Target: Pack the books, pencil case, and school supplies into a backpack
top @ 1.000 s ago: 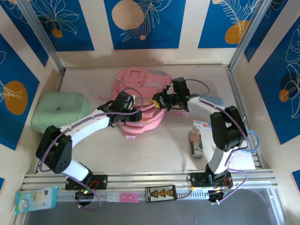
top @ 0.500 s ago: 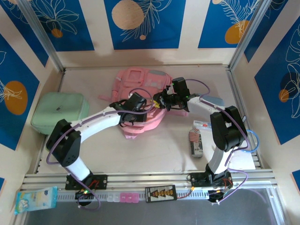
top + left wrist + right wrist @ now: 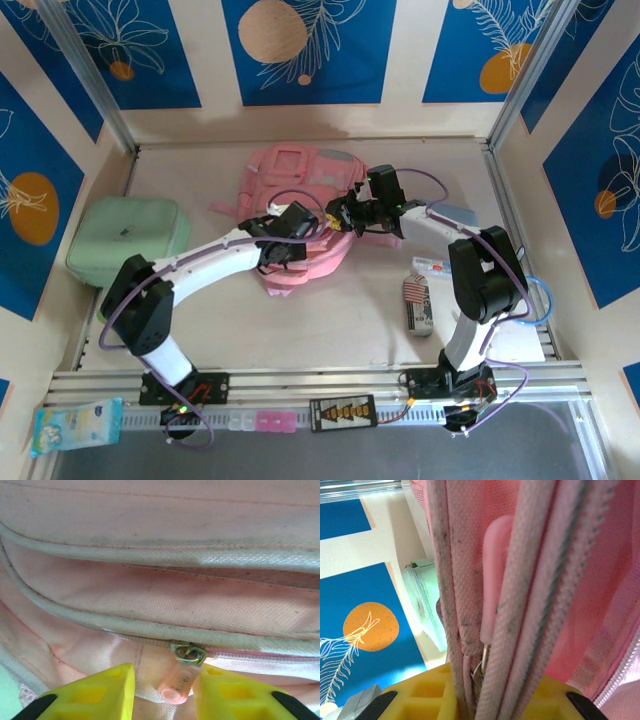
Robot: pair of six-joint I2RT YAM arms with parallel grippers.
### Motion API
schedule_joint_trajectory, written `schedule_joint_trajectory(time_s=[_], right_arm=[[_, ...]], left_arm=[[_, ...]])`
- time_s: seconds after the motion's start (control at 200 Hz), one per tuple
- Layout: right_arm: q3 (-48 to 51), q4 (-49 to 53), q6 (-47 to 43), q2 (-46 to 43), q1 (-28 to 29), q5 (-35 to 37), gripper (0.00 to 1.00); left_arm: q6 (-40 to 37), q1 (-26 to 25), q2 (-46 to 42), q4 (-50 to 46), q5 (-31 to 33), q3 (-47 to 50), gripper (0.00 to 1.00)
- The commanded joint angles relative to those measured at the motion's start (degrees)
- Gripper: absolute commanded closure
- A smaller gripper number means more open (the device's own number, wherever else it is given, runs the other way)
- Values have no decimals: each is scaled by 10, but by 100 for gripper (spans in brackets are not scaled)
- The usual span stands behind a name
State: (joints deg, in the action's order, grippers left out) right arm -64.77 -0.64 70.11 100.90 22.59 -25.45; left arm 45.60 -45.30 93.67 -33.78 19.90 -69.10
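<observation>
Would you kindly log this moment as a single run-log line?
left gripper: open around zipper pull | right gripper: shut on backpack | school supplies: outside backpack

bare table (image 3: 330, 320) lies open near centre — mint-green case (image 3: 125, 238) blocks left, backpack (image 3: 300, 175) the far middle.

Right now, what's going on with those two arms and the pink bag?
Two robot arms are working on the pink backpack in the middle of the table. The right pincer is clamped on the bag's piped edge, holding it. The left pincer has its fingers either side of the pink zipper pull, not yet pinching it. A few small packs lie on the table to the right, not yet packed.
</observation>
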Motion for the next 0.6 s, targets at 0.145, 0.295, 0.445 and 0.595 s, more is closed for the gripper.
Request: schedule_joint_trajectory(time_s=[0.145, 0.295, 0.445, 0.595], right_arm=[[2, -12, -6, -20, -4, -11, 80], [3, -13, -6, -20, -4, -11, 80], [3, -13, -5, -21, -4, -11, 80], [4, -14, -5, -21, -4, -11, 80]], left_arm=[[-19, 2, -18, 12, -8, 3, 70], [-39, 10, 0, 11, -25, -3, 78], [-50, 12, 11, 7, -25, -8, 80], [-67, 13, 16, -1, -17, -14, 72]])
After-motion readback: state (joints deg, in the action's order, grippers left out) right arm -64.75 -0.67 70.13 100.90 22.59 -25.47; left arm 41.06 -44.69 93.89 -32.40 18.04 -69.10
